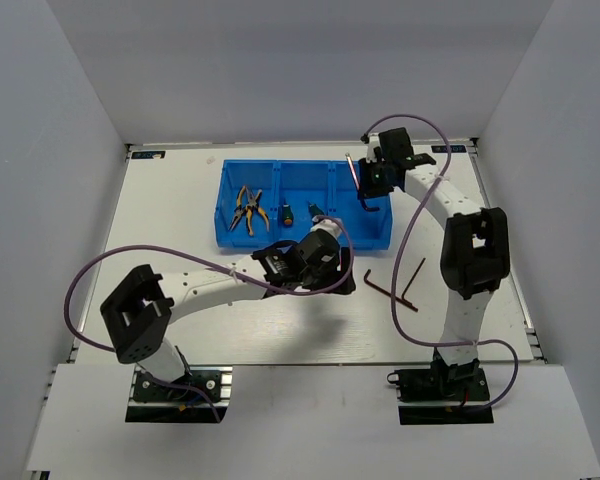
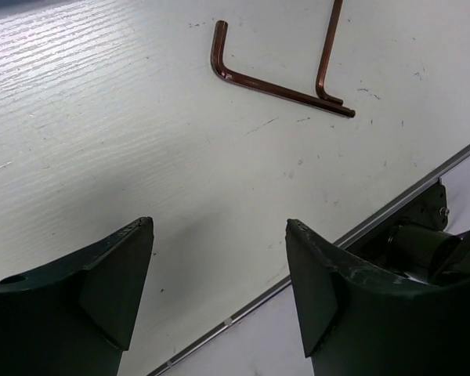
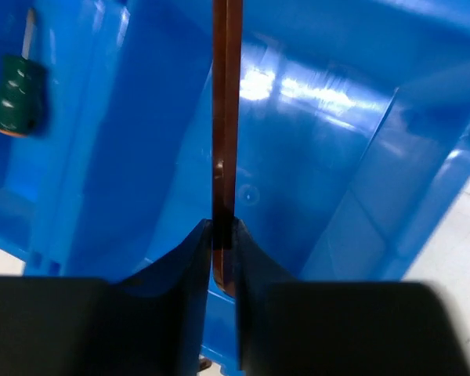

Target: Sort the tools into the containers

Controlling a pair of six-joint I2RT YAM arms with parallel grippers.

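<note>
**Top external view:** A white table (image 1: 180,200) sits between pale grey walls (image 1: 60,100). At its far side lies the blue three-compartment bin (image 1: 280,165). The right gripper (image 1: 365,190) hangs over the bin's right compartment and pinches the held hex key (image 1: 351,168). The pliers (image 1: 248,210) lie in the left compartment and two green-handled screwdrivers (image 1: 287,213) in the middle one. The left gripper (image 1: 340,278) hovers just in front of the bin.

**Left wrist view:** The left gripper (image 2: 219,282) has its fingers spread wide, with nothing between them. Beyond the fingertips, two loose hex keys (image 2: 274,82) lie touching on the scuffed white tabletop (image 2: 102,141).

**Right wrist view:** The right gripper (image 3: 223,243) has its fingers clamped on the held hex key (image 3: 225,117), which rises straight from the tips. The glossy bin wall (image 3: 313,141) lies behind it. Left of the fingers, one screwdriver (image 3: 16,94) rests in the next compartment.
</note>
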